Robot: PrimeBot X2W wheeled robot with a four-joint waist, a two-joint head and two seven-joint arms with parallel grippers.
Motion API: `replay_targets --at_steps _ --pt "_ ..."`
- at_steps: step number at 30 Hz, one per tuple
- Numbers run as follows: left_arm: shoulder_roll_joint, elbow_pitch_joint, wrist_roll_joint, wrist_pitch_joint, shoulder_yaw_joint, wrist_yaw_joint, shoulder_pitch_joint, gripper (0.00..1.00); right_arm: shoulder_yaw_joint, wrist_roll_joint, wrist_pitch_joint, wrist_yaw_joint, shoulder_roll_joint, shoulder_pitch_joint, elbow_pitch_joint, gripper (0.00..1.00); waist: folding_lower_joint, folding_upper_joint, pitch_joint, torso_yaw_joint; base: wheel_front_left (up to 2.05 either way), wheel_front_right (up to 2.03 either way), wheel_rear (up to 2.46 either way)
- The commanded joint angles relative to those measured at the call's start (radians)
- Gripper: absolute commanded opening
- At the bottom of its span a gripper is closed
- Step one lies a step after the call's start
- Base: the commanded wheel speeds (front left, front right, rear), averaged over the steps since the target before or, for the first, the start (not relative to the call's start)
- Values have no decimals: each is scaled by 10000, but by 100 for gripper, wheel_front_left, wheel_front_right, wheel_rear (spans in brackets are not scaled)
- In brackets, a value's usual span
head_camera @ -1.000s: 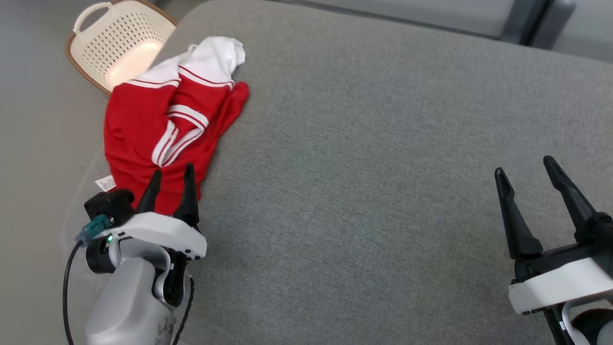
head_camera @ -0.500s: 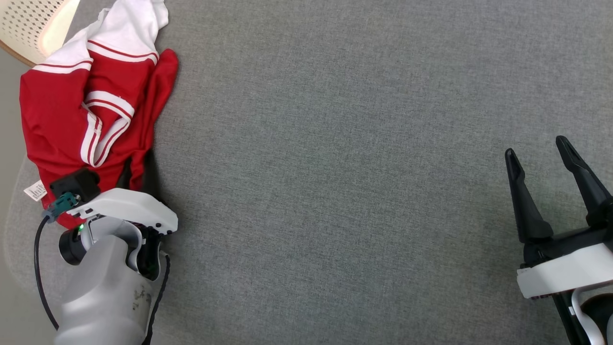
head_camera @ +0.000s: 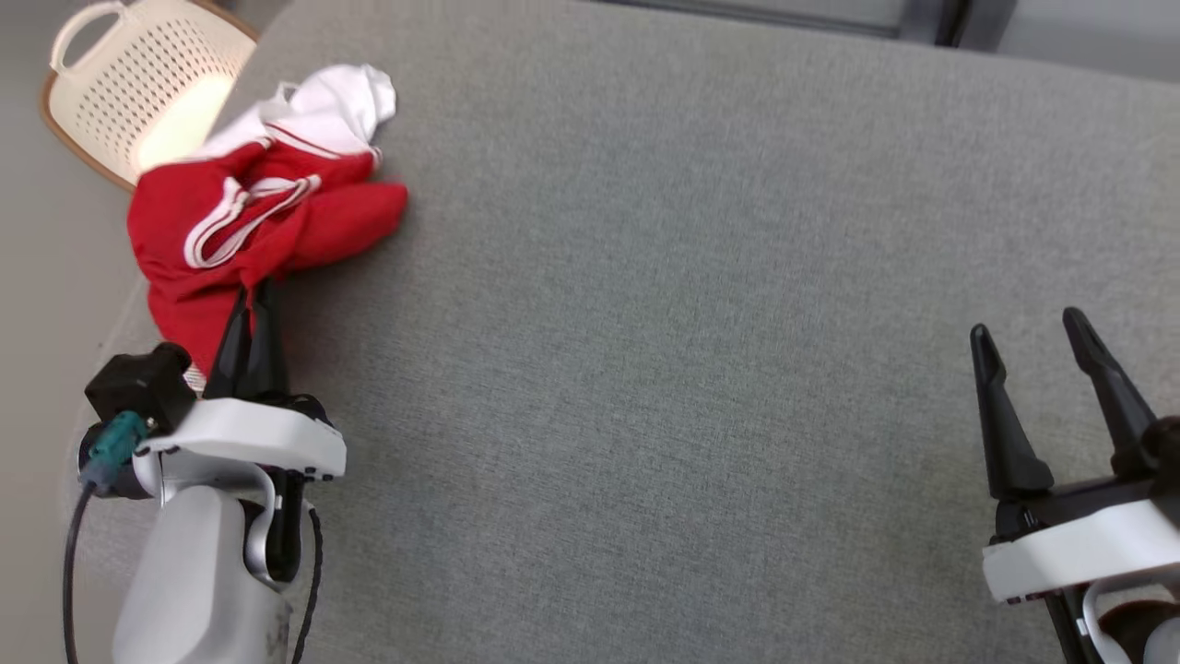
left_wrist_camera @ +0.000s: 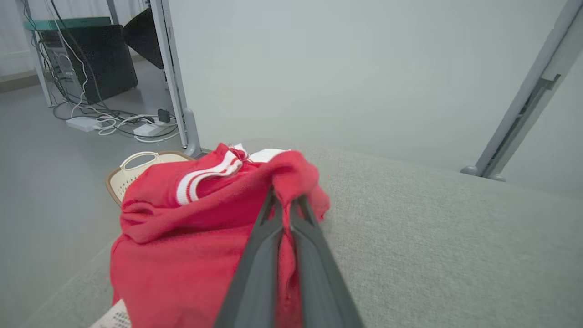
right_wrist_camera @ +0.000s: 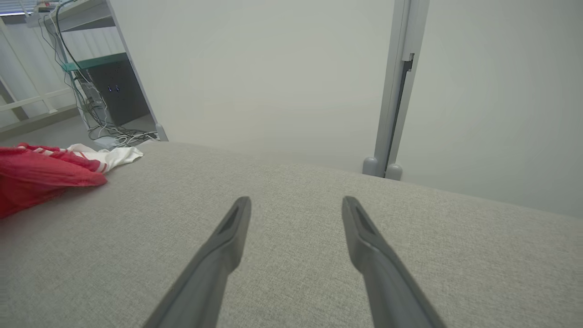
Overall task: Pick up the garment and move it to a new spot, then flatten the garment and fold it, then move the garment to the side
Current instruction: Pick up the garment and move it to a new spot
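The garment (head_camera: 267,221) is bunched at the far-left corner of the grey surface (head_camera: 645,323), right by the basket (head_camera: 111,101). Its near edge is pinched by the left hand (head_camera: 251,309). The right hand (head_camera: 1026,323) is held spread, well apart, so only 1 arm is near.
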Motion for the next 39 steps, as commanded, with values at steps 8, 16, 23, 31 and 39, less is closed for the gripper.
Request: replay_targets --at_steps 8,16,23,31,39 --pt "166 -2567 1008 73 -797 -186 1997 0 16 293 -497 -2 466 996 496 100 0 0 -2196 -251 0 0 0" --pt "66 -4312 679 932 -1395 -223 3045 0 97 376 -522 -1 663 1359 385 100 0 0 -2531 -989 0 0 0" --pt "-23 -4747 389 1385 -2871 -289 2755 0 227 332 -416 -2 714 1024 200 100 0 0 -2074 -2554 0 0 0" --pt "-81 -3858 13 1200 -4720 -302 1111 0 320 471 -710 -2 754 664 392 100 0 0 -1003 -5135 0 0 0" --pt "-47 -2743 -548 1112 -6171 148 -711 0 351 1085 -1391 -1 768 507 842 100 0 0 302 -6737 0 0 0"
